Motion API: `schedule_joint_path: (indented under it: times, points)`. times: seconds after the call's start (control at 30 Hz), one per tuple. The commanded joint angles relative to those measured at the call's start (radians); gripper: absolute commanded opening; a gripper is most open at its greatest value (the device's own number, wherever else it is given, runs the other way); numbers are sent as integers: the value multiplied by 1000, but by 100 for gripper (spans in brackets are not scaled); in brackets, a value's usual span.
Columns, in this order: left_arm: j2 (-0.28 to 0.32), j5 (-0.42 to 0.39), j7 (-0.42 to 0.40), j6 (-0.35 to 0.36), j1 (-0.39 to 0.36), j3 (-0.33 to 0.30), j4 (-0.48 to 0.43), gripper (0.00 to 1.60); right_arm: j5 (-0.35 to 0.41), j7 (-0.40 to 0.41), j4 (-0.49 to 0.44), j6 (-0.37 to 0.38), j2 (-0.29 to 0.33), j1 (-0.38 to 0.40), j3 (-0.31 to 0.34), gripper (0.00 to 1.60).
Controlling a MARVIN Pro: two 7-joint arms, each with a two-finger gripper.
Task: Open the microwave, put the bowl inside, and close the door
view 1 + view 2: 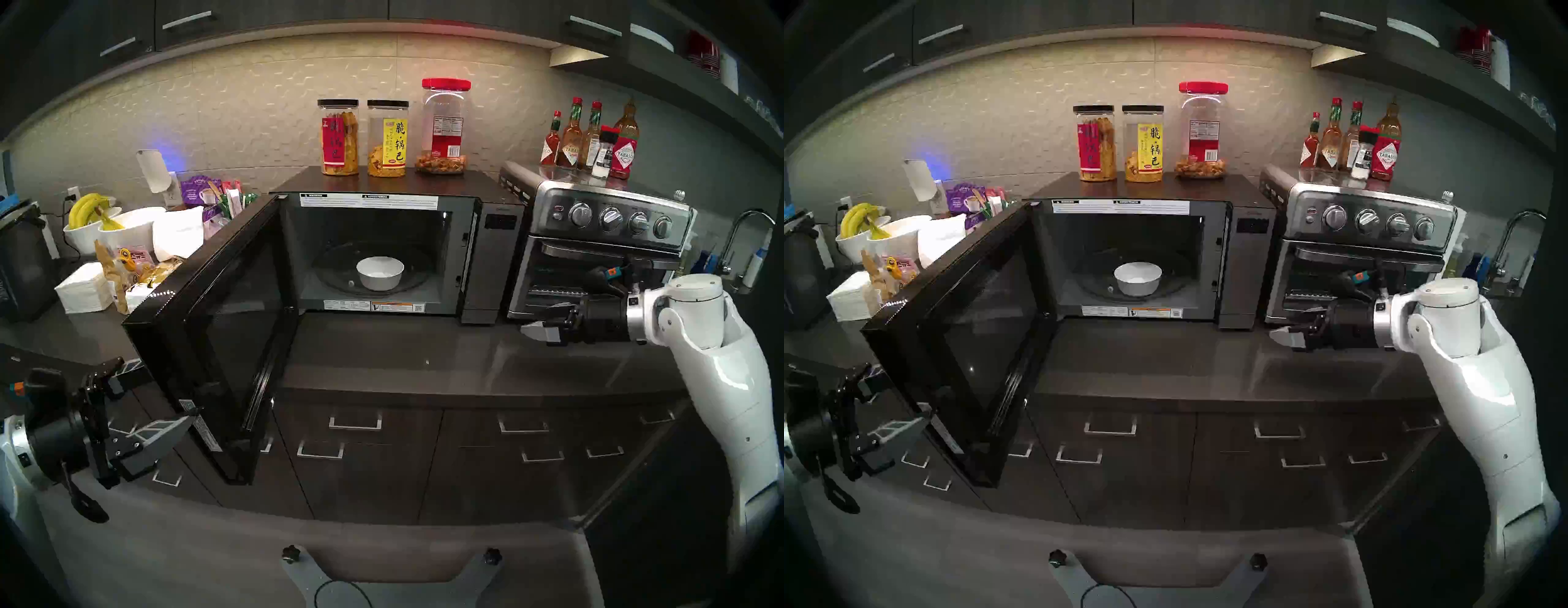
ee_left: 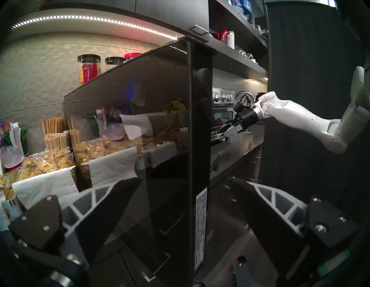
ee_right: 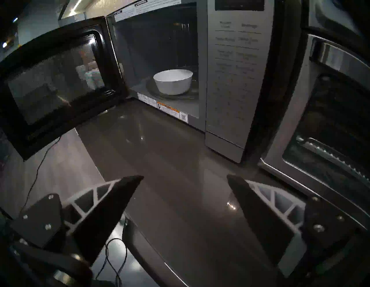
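The black microwave (image 1: 492,263) stands on the counter with its door (image 1: 212,339) swung wide open to the left. The small white bowl (image 1: 380,274) sits on the glass turntable inside, also visible in the right wrist view (image 3: 173,82). My left gripper (image 1: 165,392) is open at the door's free edge, low down. In the left wrist view the door (image 2: 160,120) edge lines up with the gap between the fingers; contact is unclear. My right gripper (image 1: 536,318) hangs open and empty over the counter, in front of the toaster oven, right of the microwave.
A steel toaster oven (image 1: 594,254) with hot sauce bottles (image 1: 589,140) on top stands right of the microwave. Three snack jars (image 1: 339,140) sit on the microwave. White bowls with bananas (image 1: 106,225), napkins and snack packets crowd the counter behind the door. A faucet (image 1: 746,237) is far right.
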Motion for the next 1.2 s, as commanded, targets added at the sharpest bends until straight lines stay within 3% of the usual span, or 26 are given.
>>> schedule_joint_path:
  times: [0.0,0.57,0.87,1.17]
  points:
    - [-3,-10,-6,1,-3,1,-5,160,7,-7,-2,-87,-33,-74,56,160]
    - [-3,-10,-6,1,-3,1,-5,160,0,-8,47,-136,-51,-52,35,160]
    - [-3,-10,-6,1,-3,1,-5,160,1,65,88,-171,-21,-37,21,160]
    - [-3,-10,-6,1,-3,1,-5,160,-2,73,90,-176,-23,-41,27,160]
